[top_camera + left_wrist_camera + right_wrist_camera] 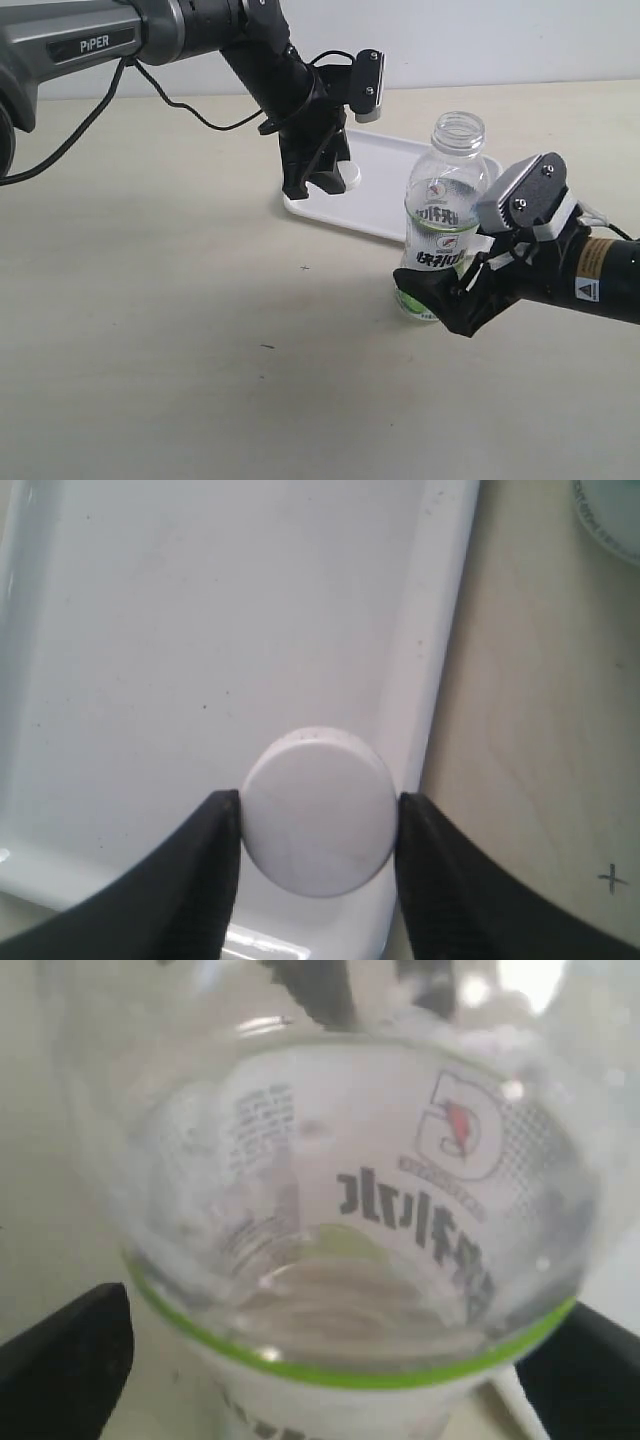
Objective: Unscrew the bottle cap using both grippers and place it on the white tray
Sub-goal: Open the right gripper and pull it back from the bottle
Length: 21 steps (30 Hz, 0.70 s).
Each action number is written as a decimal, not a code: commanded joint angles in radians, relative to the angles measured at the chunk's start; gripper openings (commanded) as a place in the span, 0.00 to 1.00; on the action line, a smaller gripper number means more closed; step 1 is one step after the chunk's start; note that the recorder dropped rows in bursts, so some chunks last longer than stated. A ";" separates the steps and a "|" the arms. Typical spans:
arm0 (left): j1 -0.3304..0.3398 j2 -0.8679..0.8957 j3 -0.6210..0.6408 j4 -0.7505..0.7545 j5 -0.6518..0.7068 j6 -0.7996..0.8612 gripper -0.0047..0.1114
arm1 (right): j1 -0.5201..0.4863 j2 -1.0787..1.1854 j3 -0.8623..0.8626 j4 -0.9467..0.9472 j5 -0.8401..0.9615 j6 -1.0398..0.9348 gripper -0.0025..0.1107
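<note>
The white bottle cap (pixel 318 812) sits low over the white tray (pixel 200 630), close to its raised rim. My left gripper (pixel 318 832) is shut on it, one black finger touching each side. In the exterior view the cap (pixel 351 177) peeks out beside the left gripper (pixel 322 184) at the tray's (pixel 390 185) near-left corner. The clear bottle (pixel 443 215) stands upright on the table just in front of the tray, its threaded neck bare. Around its lower part is my right gripper (pixel 440 300), shut on the bottle (pixel 350 1210), whose green band fills the gap between the fingers.
The beige tabletop (pixel 180 330) stretches to the left and front. A black cable (pixel 190 108) hangs from the left arm. The right arm's black body with a yellow sticker (pixel 590 270) lies right of the bottle.
</note>
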<state>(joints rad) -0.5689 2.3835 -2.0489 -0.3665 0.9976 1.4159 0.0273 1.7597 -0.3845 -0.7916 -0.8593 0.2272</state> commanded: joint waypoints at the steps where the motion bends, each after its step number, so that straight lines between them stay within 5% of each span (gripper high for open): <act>1: 0.000 -0.014 -0.002 -0.013 0.005 -0.006 0.04 | -0.004 -0.070 0.038 0.004 -0.002 0.004 0.88; 12: 0.002 -0.014 -0.002 -0.015 0.016 -0.006 0.04 | -0.004 -0.264 0.146 0.003 -0.002 0.011 0.88; 21: 0.069 -0.014 -0.002 -0.023 0.025 -0.006 0.04 | -0.004 -0.387 0.169 -0.026 -0.002 0.140 0.88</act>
<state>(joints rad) -0.5255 2.3835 -2.0489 -0.3702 1.0161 1.4159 0.0273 1.4068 -0.2207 -0.7990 -0.8536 0.3104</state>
